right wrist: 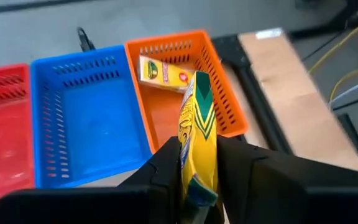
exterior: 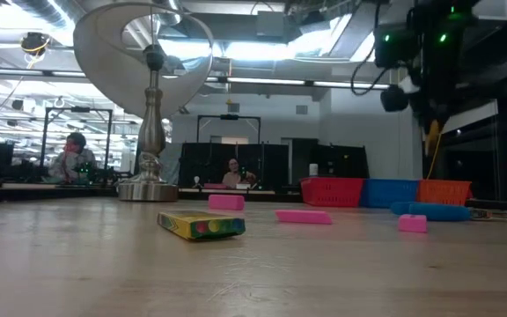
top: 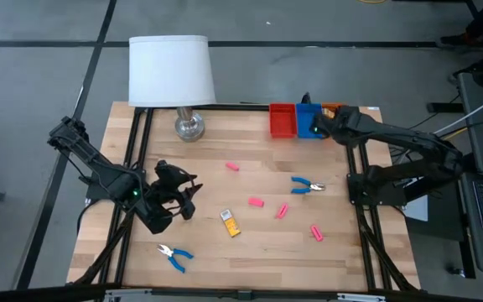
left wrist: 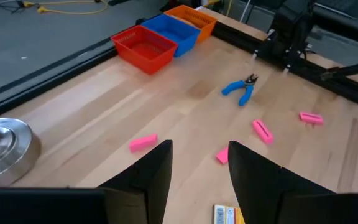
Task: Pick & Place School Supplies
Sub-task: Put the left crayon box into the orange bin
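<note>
My right gripper hangs over the orange tray at the table's far right, shut on a yellow crayon box. A second yellow box lies flat in that tray. A third yellow box lies flat on the table's middle near side. Several pink erasers lie scattered around it. One pair of blue-handled pliers lies right of centre, another pair near the near-left edge. My left gripper hovers open above the left middle of the table, touching nothing. My right gripper pinches the yellow crayon box between its two fingers by one end, the fingers on its two broad faces. The rest of the box sticks out past the fingertips. It is lifted clear and hangs upright above the orange tray.
Red tray, blue tray and orange tray stand in a row at the far edge. A white-shaded lamp with a metal base stands far left. Black frame rails run along both table sides. People sit in the room beyond.
</note>
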You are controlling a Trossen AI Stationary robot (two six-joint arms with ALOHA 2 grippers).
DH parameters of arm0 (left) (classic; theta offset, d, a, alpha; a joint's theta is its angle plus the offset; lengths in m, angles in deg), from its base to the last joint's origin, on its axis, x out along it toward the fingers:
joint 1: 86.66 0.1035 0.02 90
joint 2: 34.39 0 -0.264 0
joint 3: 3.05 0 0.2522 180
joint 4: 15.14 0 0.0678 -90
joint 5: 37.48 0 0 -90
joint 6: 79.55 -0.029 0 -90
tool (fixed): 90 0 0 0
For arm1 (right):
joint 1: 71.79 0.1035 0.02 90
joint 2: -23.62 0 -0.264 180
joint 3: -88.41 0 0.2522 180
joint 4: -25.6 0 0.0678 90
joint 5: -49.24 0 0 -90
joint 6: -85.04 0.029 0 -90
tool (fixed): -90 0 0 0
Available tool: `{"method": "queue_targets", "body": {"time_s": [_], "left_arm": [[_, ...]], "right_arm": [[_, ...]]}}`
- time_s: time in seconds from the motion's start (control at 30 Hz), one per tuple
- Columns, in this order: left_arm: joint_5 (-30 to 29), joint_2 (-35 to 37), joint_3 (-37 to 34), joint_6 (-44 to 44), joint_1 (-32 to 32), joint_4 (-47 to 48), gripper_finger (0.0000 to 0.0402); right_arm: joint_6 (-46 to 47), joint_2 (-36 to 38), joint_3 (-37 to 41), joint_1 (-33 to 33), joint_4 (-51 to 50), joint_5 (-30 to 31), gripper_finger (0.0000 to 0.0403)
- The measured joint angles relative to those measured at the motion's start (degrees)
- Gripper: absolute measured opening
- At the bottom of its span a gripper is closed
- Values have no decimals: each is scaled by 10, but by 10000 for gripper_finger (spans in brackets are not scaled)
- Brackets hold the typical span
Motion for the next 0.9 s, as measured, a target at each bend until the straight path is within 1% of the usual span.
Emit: {"method": "queue_targets", "body": {"time_s": [0.1,0.17,0.43,0.5,0.67,0.8,0.9], "left_arm": [[-4,0,0,0,0,-1,152],[-7,0,0,1,0,-3,152],[-19,0,0,0,0,-26,152],[-27,0,0,0,0,-26,152],[-34,0,0,0,0,-26,152],[-37,0,0,0,0,-26,152],[-37,0,0,1,0,-29,152]], "right_arm": [[-86,-2,31,-67,98,-63,73],[-121,-6,44,-104,137,-96,73],[-226,-20,45,-199,140,-107,73],[-243,-28,45,-217,140,-120,73],[-288,-58,45,-235,141,-139,73],[-308,-80,45,-235,146,-138,73],[-304,-89,45,-235,146,-122,73]]}}
